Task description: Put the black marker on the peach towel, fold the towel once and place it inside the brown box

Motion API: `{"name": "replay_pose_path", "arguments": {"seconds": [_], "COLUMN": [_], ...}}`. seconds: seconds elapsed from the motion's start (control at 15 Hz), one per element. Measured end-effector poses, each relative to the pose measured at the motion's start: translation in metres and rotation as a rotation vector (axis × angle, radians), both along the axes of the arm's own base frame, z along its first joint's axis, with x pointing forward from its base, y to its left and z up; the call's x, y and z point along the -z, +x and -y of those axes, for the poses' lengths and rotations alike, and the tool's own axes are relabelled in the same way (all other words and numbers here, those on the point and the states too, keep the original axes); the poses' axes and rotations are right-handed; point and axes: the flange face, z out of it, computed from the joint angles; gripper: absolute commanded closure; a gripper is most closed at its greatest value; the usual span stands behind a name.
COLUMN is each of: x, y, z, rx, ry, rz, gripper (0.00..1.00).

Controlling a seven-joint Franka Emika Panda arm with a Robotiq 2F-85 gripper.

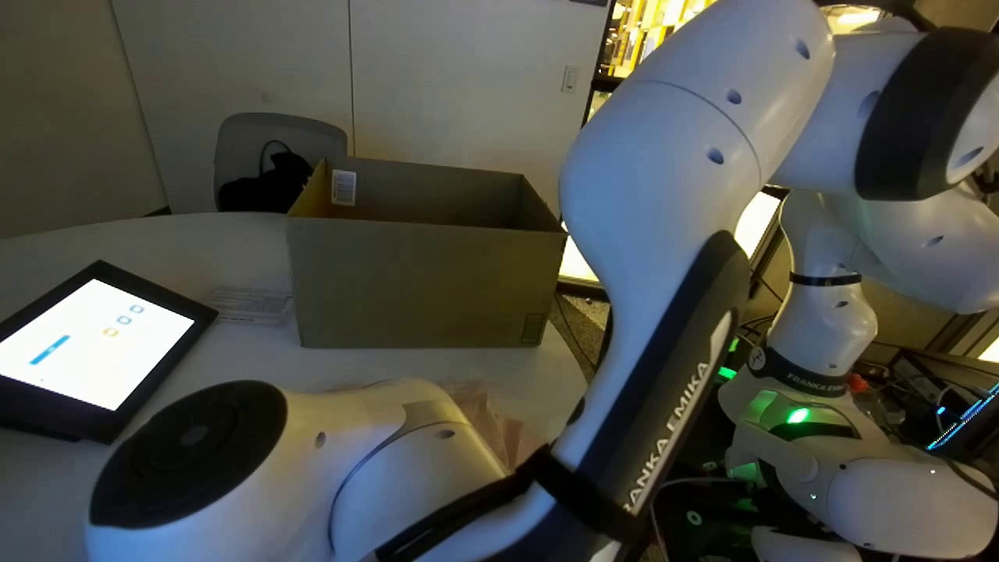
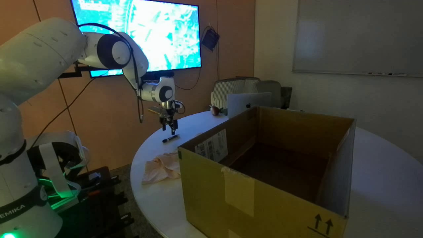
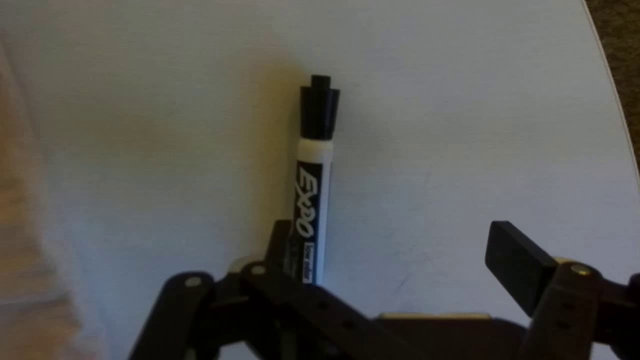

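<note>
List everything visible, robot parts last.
Table: one, white, under box.
Box: one, brown, on table.
Marker: one, black and white, on table.
Towel: one, peach, beside box.
Display: one, black-framed, on table.
Flat item: one, translucent, beside display.
Laptop: one, silver, beyond box.
Small item: at least one, reddish, beside laptop.
Chairs: at least two, grey, beyond table.
Bundle: one, black, against chair.
Wall screen: one, bluish, at orange wall.
Whiteboard: one, white, on pale wall.
Arm: one, white and black, beside table.
Gripper: one, black, near marker.

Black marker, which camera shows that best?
The wrist view: the black marker is large there, its cap and EXPO lettering clear, though the gripper hides its opposite end. An exterior view shows the marker small on the table; no further view shows it.
</note>
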Motion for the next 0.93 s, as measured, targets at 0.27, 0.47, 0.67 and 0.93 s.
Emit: {"name": "replay_pose_path", "arguments": {"seconds": [0.27,0.47,0.67,0.93], "x": [0.014,0.023,0.027,0.033], "y": [-0.006,-0.011,-0.011,-0.008], "z": [0.003,0.003,0.006,0.012], "rx": [-0.017,-0.029,-0.038,-0.043], "ry": [-0.045,-0.06,-0.067,-0.079], "rz": [-0.032,-0.044,-0.047,-0.049], "gripper": [0.0,0.08,0.12,0.46]}}
